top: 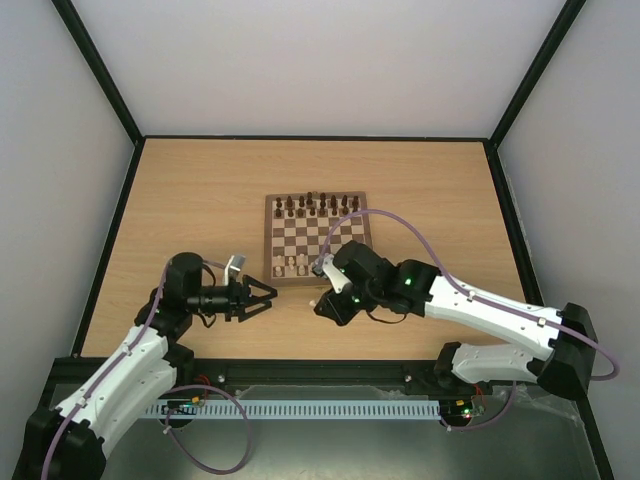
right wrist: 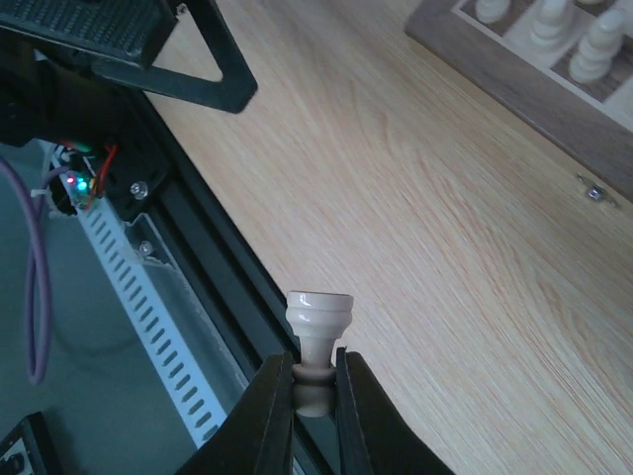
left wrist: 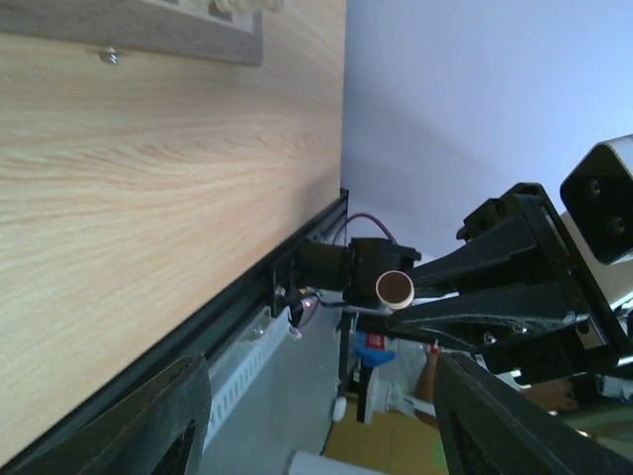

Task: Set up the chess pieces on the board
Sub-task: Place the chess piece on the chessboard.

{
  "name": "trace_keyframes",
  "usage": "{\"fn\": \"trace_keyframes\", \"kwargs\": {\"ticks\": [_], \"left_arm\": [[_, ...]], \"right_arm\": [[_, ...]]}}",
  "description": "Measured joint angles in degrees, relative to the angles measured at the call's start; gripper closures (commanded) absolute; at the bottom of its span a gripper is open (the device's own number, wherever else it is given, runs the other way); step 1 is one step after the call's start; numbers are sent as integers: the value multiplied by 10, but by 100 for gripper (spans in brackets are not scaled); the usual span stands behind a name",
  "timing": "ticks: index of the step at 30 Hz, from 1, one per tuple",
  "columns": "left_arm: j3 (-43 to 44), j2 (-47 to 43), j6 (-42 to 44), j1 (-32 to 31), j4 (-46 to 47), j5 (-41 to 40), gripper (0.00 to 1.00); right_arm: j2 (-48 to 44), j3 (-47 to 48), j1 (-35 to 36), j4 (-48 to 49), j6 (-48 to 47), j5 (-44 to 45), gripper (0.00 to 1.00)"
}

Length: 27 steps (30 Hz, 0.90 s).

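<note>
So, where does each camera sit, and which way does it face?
Top external: high behind the visible left arm and right arm, looking down at the square checkered wooden chessboard.
Left wrist: on the left arm, rolled sideways, facing the right claw; own open fingers show.
Right wrist: on the right arm, facing the left claw; own fingers grip a pale beige turned wooden chessman.
Shared: both wrist views show that chessman and a board corner.

The board (top: 318, 238) lies mid-tabletop (top: 200, 190), left to right. Chess pieces (top: 315, 206) stand in rows along its far edge, and a few more at its near left corner. Near of the board, off it, the left pincer (top: 270, 296) sits left of the right pincer (top: 318, 304), tips facing. One piece (right wrist: 316, 336) sits between the right pincer's fingers (right wrist: 272, 416).
</note>
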Motion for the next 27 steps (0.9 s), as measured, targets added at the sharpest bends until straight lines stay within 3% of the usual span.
{"fn": "trace_keyframes", "kwargs": {"ticks": [9, 19, 27], "left_arm": [[0, -5, -3, 0, -29, 56, 33], [0, -3, -7, -1, -37, 75, 30], [0, -3, -26, -9, -26, 88, 35]], "right_arm": [[5, 4, 33, 28, -8, -4, 89], [85, 53, 68, 74, -31, -10, 89], [119, 77, 72, 96, -52, -18, 89]]}}
